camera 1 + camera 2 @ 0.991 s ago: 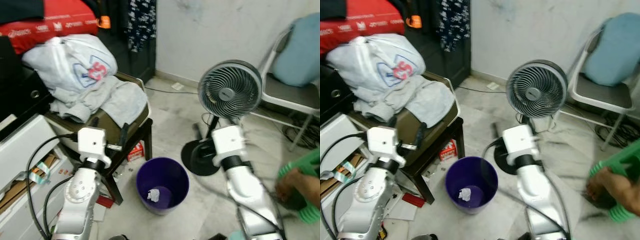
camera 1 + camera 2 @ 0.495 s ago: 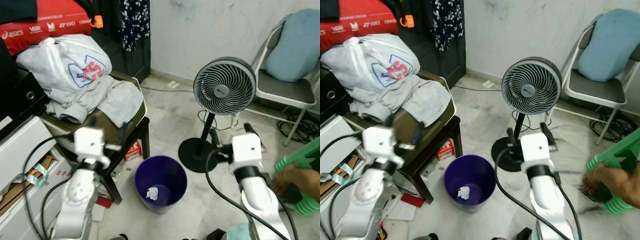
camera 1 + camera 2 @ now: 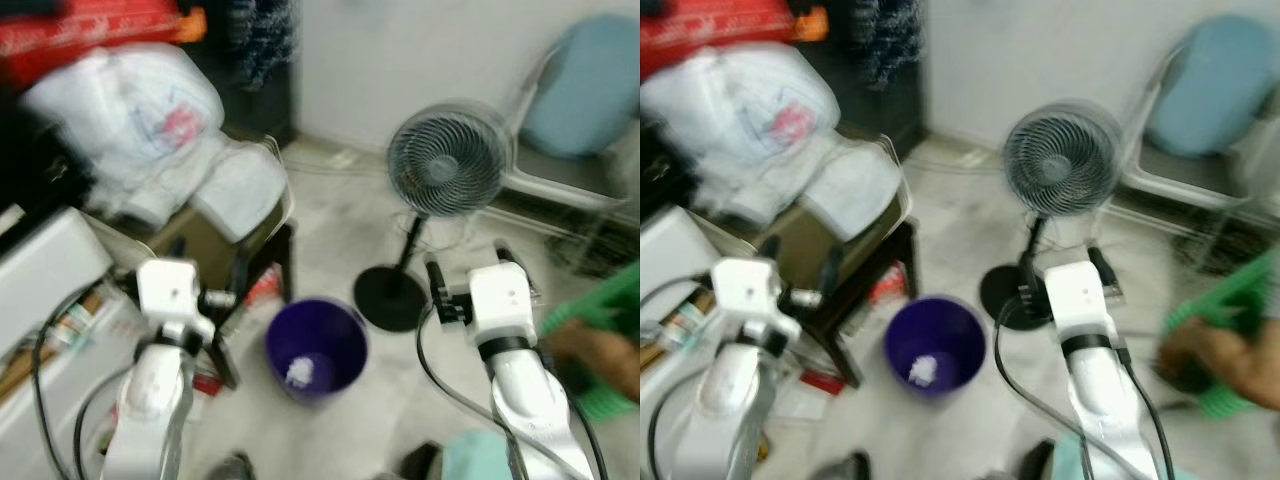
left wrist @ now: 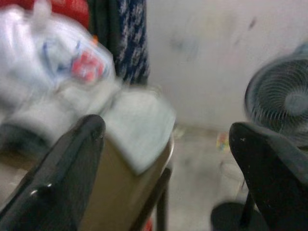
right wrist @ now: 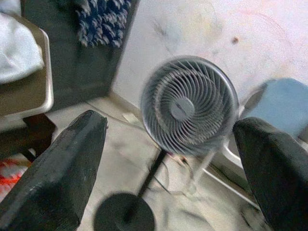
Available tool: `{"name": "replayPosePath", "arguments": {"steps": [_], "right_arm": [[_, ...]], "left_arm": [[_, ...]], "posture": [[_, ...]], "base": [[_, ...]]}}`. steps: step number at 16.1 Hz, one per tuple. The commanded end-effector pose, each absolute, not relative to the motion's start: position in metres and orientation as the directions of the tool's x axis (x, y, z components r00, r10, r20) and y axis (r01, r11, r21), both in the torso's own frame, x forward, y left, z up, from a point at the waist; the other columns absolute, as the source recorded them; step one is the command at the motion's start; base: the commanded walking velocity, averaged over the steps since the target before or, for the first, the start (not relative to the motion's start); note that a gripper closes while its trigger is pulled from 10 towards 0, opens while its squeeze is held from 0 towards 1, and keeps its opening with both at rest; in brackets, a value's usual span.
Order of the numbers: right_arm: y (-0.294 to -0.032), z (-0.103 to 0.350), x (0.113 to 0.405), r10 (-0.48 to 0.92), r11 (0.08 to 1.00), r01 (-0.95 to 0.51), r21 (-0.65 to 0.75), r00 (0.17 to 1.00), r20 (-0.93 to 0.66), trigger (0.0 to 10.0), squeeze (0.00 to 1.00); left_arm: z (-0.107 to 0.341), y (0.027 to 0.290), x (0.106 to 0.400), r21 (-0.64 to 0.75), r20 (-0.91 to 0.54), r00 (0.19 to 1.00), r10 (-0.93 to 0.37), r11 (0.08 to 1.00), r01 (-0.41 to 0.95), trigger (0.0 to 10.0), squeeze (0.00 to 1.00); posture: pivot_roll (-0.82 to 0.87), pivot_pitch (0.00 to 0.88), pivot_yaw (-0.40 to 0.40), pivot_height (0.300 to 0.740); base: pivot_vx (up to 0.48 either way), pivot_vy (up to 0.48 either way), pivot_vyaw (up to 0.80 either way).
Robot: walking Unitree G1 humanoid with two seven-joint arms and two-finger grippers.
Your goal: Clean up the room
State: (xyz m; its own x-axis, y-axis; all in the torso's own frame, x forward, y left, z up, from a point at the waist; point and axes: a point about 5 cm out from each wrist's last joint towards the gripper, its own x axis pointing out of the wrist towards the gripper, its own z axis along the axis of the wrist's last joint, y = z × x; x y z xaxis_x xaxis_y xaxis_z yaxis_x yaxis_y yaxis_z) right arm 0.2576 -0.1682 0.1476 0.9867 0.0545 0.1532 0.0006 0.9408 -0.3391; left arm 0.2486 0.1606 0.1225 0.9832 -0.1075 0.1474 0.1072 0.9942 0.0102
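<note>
The picture is blurred by motion. A purple bin (image 3: 315, 348) stands on the floor between my arms, with a white crumpled scrap (image 3: 298, 373) inside. My left gripper (image 3: 215, 262) is raised beside the loaded chair (image 3: 262, 225). In the left wrist view its fingers (image 4: 62, 178) stand wide apart and open, with nothing between them. My right gripper (image 3: 468, 262) is raised near the base of the standing fan (image 3: 447, 165). Its fingers (image 5: 62, 173) are also open and empty, and frame the fan (image 5: 188, 106).
Grey clothes (image 3: 235, 185) and a white bag (image 3: 130, 100) are piled on the chair. A white drawer unit (image 3: 50, 270) stands at the left. A folding chair with a blue cushion (image 3: 590, 90) is at the back right. A person's foot (image 3: 590, 352) rests by a green stool (image 3: 610, 310).
The whole picture has shifted and blurred, so the camera is moving. A second ago my right arm crossed the fan's stand; it has swung to the right. Both grippers stay open.
</note>
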Motion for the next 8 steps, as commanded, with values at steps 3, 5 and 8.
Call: {"name": "replayPosePath", "arguments": {"steps": [3,5,8], "right_arm": [[-0.1705,0.1430,0.2574,0.024,0.947,0.015,-0.322,0.993,0.118,10.0,0.00],[-0.1699,0.1433,0.2575,0.023,0.946,0.016,-0.325,0.993,0.115,10.0,0.00],[-0.1667,0.1423,0.2566,0.044,0.946,-0.008,-0.325,0.994,0.104,10.0,0.00]], "left_arm": [[0.1279,0.1547,0.2507,0.033,0.143,0.975,-0.170,0.985,0.167,10.0,0.00],[0.1273,0.1521,0.2518,0.029,0.135,0.972,-0.194,0.981,0.191,10.0,0.00],[0.1277,0.1487,0.2511,0.023,0.131,0.969,-0.210,0.978,0.209,10.0,0.00]], "posture": [[-0.05,0.188,-0.008,0.740],[-0.06,0.195,-0.009,0.740],[-0.06,0.200,-0.015,0.740]], "base": [[0.000,0.000,0.45],[0.000,0.000,0.80],[0.000,0.000,0.80]]}}
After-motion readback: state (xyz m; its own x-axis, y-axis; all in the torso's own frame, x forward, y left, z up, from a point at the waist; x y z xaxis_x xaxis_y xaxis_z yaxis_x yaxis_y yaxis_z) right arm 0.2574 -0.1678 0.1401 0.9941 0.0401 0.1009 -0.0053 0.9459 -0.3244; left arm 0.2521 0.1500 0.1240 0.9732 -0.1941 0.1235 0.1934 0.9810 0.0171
